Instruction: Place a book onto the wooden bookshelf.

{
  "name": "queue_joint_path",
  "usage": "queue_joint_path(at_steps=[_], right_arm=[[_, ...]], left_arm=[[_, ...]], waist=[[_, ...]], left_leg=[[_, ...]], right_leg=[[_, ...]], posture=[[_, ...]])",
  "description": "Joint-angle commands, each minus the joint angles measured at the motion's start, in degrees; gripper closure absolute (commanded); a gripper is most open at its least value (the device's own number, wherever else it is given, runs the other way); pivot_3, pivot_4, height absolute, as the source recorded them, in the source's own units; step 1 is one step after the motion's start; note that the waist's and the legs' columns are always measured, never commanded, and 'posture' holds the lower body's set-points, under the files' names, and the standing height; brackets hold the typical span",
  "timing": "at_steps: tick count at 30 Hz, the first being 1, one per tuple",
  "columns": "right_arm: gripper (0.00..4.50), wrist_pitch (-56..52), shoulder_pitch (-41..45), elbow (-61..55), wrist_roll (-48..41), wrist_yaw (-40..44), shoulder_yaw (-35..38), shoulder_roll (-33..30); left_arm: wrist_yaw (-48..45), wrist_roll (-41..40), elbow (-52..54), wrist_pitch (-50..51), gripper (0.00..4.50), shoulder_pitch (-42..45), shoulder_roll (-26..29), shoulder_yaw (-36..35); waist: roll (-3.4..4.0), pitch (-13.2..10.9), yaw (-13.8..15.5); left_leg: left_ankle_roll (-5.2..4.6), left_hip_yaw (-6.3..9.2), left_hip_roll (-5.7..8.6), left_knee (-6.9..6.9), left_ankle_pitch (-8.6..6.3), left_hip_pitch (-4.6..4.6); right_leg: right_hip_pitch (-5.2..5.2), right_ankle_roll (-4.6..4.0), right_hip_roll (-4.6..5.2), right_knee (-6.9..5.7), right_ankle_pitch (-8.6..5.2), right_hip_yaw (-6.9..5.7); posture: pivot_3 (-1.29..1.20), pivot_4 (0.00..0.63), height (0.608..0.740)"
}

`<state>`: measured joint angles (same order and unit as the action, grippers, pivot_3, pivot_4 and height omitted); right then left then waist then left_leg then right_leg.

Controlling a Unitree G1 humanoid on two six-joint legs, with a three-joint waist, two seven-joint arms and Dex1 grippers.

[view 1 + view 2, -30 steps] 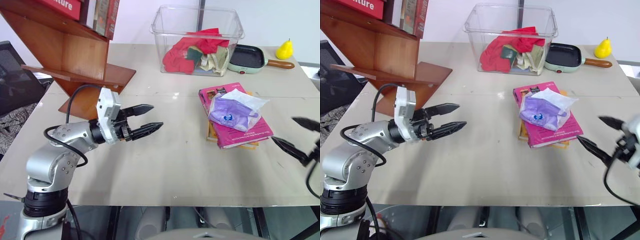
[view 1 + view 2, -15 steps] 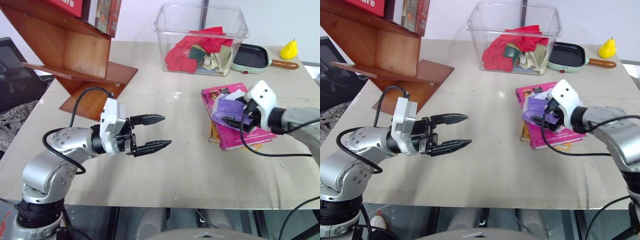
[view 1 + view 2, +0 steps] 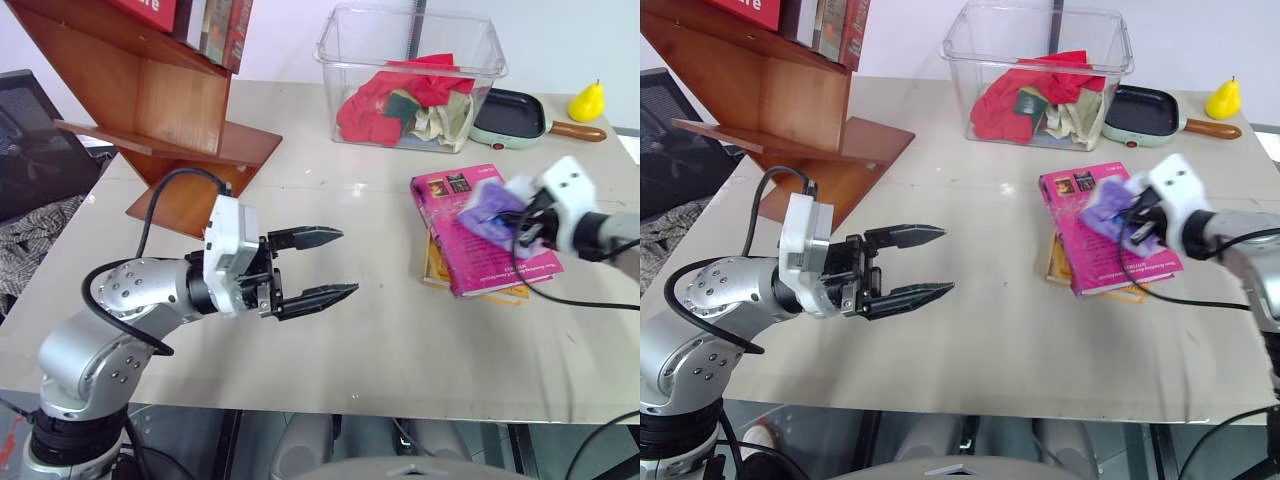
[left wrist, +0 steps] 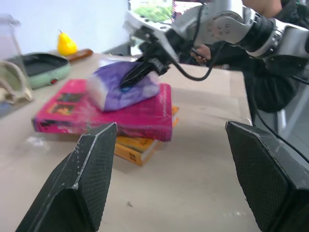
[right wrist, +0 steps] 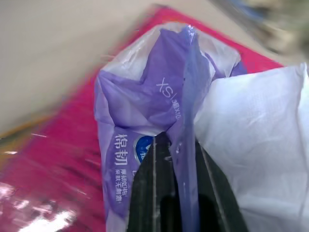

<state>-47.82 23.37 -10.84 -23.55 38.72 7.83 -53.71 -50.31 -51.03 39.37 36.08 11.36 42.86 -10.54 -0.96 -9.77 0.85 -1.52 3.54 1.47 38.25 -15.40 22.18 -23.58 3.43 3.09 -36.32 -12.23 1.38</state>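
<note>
while right fingers [image 5: 176, 191] pinch purple pack [image 4: 123, 87], seemingly atop book [image 3: 480, 250]

My table [image 3: 400, 340] is a pale beige top, and several things rest straight on it. At its far left stands the wooden bookshelf [image 3: 160, 110] — its slanted reddish-brown boards meet the surface at a low foot. At the far edge, near the middle, sits a clear plastic bin [image 3: 415, 75] with red and cream cloths inside. Just beside it to the right lie a mint-green pan [image 3: 510, 115] with a wooden handle and a yellow pear [image 3: 587, 101]. On the right side lies a yellow-orange book [image 3: 480, 290] — under the stack, touching the tabletop.
</note>
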Motion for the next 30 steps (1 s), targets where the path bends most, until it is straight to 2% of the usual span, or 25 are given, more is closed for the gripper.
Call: queue_joint_path(at_steps=[1,4,8,11,13,15,16,17,19,21,22,25,26,27,30], right_arm=[[4.45,1.1,-2.1,3.8,1.9,-2.3,9.8,-2.9],[4.45,6.0,-2.6,11.0,4.5,-2.6,9.6,-2.2],[4.45,14.4,1.6,26.1,9.8,-1.2,3.2,0.3],[3.56,20.1,5.6,35.8,12.9,-0.6,0.5,1.4],[2.56,21.9,7.0,38.3,13.5,0.0,0.3,1.4],[1.46,22.2,6.1,36.4,13.2,1.5,1.0,0.1],[1.16,22.3,4.8,33.4,12.6,2.2,2.5,-1.1],[0.45,22.3,3.8,31.2,12.1,2.7,3.6,-1.8],[0.08,18.8,0.6,23.2,6.8,6.6,8.6,-3.4],[0.08,14.4,-2.8,15.7,2.0,10.3,12.5,-4.7],[0.31,12.0,-3.1,13.7,0.4,10.2,13.8,-4.8],[1.50,8.9,-2.4,11.0,-0.7,8.4,13.4,-3.8],[2.03,8.4,-2.1,10.7,-0.1,7.6,12.2,-3.3],[2.27,7.7,-1.4,10.8,0.4,6.7,10.8,-2.4],[3.57,6.1,0.6,11.8,3.0,4.9,5.1,-0.4]], left_arm=[[1.5,-1.5,0.9,-0.5,0.81,2.3,-1.1,1.1],[1.8,-0.7,-0.2,-1.2,0.81,4.0,-3.0,3.5],[0.4,-0.1,-1.4,-2.6,0.81,5.2,-4.8,5.3],[-1.5,0.5,-2.4,-3.8,0.81,5.4,-4.5,5.5],[-2.0,0.5,-2.9,-4.2,0.81,5.7,-4.4,5.2],[-2.1,0.1,-3.1,-4.3,0.81,5.7,-4.3,4.9],[-2.0,0.1,-3.1,-4.3,0.81,5.2,-4.3,4.8],[-2.0,0.0,-3.0,-4.3,0.81,4.7,-4.4,4.7],[-0.8,0.7,-3.4,-3.8,0.81,3.2,-4.3,4.7],[0.6,1.3,-4.3,-3.2,0.81,1.9,-4.3,4.7],[0.6,2.5,-4.5,-3.7,0.81,1.1,-4.1,5.3],[0.8,3.6,-5.7,-4.9,0.81,-0.5,-5.2,5.6],[0.5,3.6,-5.9,-4.8,0.81,-0.7,-5.2,5.6],[0.2,3.7,-6.0,-5.0,0.81,-0.9,-5.3,5.5],[-0.9,4.6,-6.1,-5.9,0.81,-2.0,-4.5,5.1]], waist=[[0.00,0.0,0.0],[0.00,0.0,-0.3],[0.01,0.0,-1.7],[0.07,0.0,-2.1],[0.24,-0.1,-2.0],[0.25,-0.1,-1.9],[0.27,-0.1,-1.7],[0.27,-0.1,-1.7],[0.29,-0.1,-1.4],[0.30,-0.1,-1.3],[0.30,-0.1,-1.4],[0.28,-0.1,-1.6],[0.28,-0.1,-1.6],[0.27,-0.1,-1.6],[0.26,-0.1,-1.7]], left_leg=[[-0.01,-0.01,0.00,0.00,0.00,0.01],[-0.01,-0.08,0.00,-0.02,-0.01,-0.03],[-0.02,-0.30,-0.03,-0.02,0.00,-0.15],[-0.02,-0.58,-0.05,-0.03,0.00,-0.24],[-0.02,-0.70,-0.06,-0.04,0.00,-0.22],[-0.02,-0.70,-0.06,-0.03,-0.01,-0.21],[-0.03,-0.67,-0.07,-0.03,-0.01,-0.21],[-0.04,-0.63,-0.07,-0.04,-0.02,-0.19],[-0.09,-0.49,-0.08,-0.04,-0.05,-0.15],[-0.13,-0.40,-0.07,-0.03,-0.07,-0.11],[-0.14,-0.37,-0.08,-0.03,-0.08,-0.12],[-0.16,-0.37,-0.08,0.00,-0.09,-0.17],[-0.16,-0.38,-0.08,0.01,-0.09,-0.22],[-0.16,-0.38,-0.08,0.01,-0.09,-0.24],[-0.16,-0.42,-0.09,0.02,-0.09,-0.27]], right_leg=[[0.00,0.00,0.00,0.01,0.00,0.01],[0.01,0.00,-0.01,0.01,0.00,0.05],[0.04,-0.01,-0.08,-0.04,0.00,0.24],[0.04,-0.01,-0.14,-0.13,0.00,0.36],[0.00,-0.01,-0.16,-0.14,0.00,0.39],[-0.01,0.00,-0.16,-0.14,0.01,0.39],[0.00,0.00,-0.16,-0.14,0.01,0.38],[-0.02,0.01,-0.15,-0.14,0.01,0.38],[-0.03,0.01,-0.11,-0.13,0.01,0.36],[-0.03,0.02,-0.07,-0.11,0.01,0.31],[-0.02,0.03,-0.06,-0.11,0.01,0.29],[0.04,0.03,-0.07,-0.11,0.01,0.28],[0.08,0.02,-0.08,-0.11,0.01,0.28],[0.09,0.01,-0.08,-0.12,0.00,0.28],[0.09,0.01,-0.10,-0.17,0.00,0.30]], posture=[[0.00,0.150,0.740],[0.00,0.150,0.740],[0.00,0.150,0.740],[0.00,0.150,0.740],[0.00,0.150,0.740],[0.00,0.150,0.740],[0.00,0.150,0.740],[0.00,0.150,0.740],[0.00,0.150,0.740],[0.00,0.150,0.740],[0.00,0.150,0.740],[0.00,0.150,0.740],[0.00,0.150,0.740],[0.00,0.150,0.740],[0.00,0.150,0.740]])
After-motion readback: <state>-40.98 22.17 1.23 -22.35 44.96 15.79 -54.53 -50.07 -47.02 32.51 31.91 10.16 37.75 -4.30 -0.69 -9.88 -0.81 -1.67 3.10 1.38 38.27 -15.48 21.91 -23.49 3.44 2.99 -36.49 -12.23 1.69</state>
